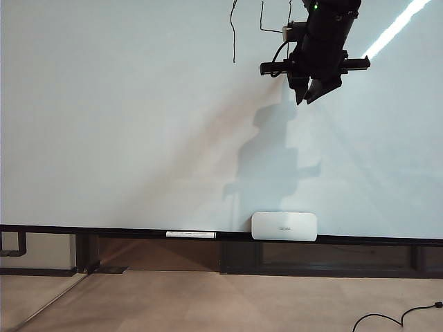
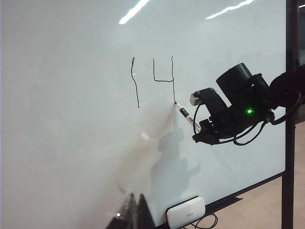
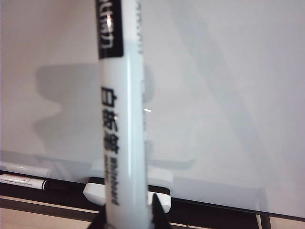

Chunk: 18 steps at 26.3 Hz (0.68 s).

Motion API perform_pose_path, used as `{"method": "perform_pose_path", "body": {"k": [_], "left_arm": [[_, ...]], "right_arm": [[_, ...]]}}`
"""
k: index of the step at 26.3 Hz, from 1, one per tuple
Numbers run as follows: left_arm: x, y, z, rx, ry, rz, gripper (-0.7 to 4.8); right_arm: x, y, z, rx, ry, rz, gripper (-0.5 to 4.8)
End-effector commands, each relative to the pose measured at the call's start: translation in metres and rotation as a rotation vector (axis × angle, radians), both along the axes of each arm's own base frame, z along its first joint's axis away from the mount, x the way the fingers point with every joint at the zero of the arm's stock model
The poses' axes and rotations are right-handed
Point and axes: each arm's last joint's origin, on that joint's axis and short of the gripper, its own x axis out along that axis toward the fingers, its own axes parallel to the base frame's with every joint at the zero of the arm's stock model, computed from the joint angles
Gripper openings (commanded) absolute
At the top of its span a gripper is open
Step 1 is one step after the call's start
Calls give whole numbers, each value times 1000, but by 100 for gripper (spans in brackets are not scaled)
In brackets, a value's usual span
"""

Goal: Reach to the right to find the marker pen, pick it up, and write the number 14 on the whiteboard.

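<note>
The marker pen point(image 2: 187, 116) is clamped in the right gripper point(image 2: 199, 137), its tip touching the whiteboard point(image 2: 71, 119) under the number 14 point(image 2: 152, 81); the left gripper's point(image 2: 133, 212) finger state cannot be told

Bright even light, ceiling-strip glare on whiteboard point(image 1: 138, 124), soft arm shadow, close marker point(image 3: 116, 133) blurred

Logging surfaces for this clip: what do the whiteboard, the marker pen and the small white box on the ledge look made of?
Whiteboard: glossy coated panel, mirroring ceiling lights.
Marker pen, clamped in the right gripper: smooth white plastic, printed black label.
White box: probably matte moulded plastic, rounded corners.
</note>
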Motion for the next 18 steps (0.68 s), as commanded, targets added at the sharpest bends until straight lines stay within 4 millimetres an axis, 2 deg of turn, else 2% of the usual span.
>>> {"method": "perform_pose_path", "body": {"k": [1, 7, 12, 18], "left_arm": [[-1, 0, 2, -4, -12, -1, -6], [-3, 4, 6, -5, 57, 82, -6], [-15, 10, 19, 83, 81, 203, -6], [-27, 18, 28, 78, 174, 336, -6]], "right_arm": [[-1, 0, 6, 11, -21, -4, -2], [-11, 3, 20, 23, -51, 11, -2], [-25, 2, 41, 32, -96, 26, -2], [-46, -6, 71, 56, -158, 30, -2]]}}
